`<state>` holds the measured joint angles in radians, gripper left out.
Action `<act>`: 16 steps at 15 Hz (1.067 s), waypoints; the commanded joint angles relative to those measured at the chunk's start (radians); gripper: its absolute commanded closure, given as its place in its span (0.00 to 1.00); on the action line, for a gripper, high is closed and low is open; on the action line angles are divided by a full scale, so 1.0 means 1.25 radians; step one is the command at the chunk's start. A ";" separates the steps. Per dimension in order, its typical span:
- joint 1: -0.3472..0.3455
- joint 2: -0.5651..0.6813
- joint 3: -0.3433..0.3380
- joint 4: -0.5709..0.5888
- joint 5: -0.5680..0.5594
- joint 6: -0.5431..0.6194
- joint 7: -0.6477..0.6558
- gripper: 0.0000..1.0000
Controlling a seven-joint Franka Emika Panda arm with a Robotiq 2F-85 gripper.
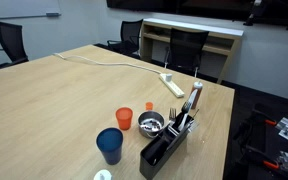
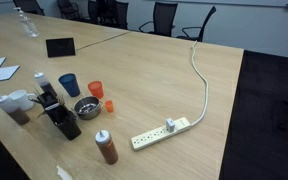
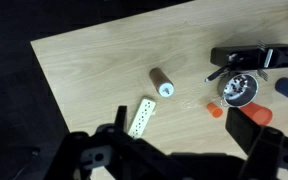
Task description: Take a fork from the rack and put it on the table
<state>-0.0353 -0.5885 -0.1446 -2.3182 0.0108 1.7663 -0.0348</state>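
Observation:
The black rack (image 1: 164,150) stands near the edge of the light-wood table (image 1: 64,95) and also shows in an exterior view (image 2: 60,118) and in the wrist view (image 3: 239,55). Silvery utensils (image 1: 192,100) stick up out of it; I can tell the fork by its tines. My gripper (image 3: 184,150) shows in the wrist view and at the top of an exterior view, high above the table. Its dark fingers are spread wide with nothing between them. It hangs over bare wood, well away from the rack.
Beside the rack are a shiny metal bowl (image 3: 237,90), an orange cup (image 1: 124,118) and a blue cup (image 1: 109,143). A brown bottle (image 3: 161,82) stands on the table. A white power strip (image 3: 141,117) with its cable (image 2: 199,75) lies further out. Office chairs (image 1: 187,48) stand behind.

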 commanded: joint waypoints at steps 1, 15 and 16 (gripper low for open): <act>-0.015 0.002 0.012 0.001 0.007 -0.001 -0.007 0.00; 0.101 0.213 0.111 0.013 0.084 0.140 -0.033 0.00; 0.111 0.238 0.124 0.012 0.094 0.171 -0.032 0.00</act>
<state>0.0888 -0.3566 -0.0161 -2.3191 0.0831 1.9114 -0.0445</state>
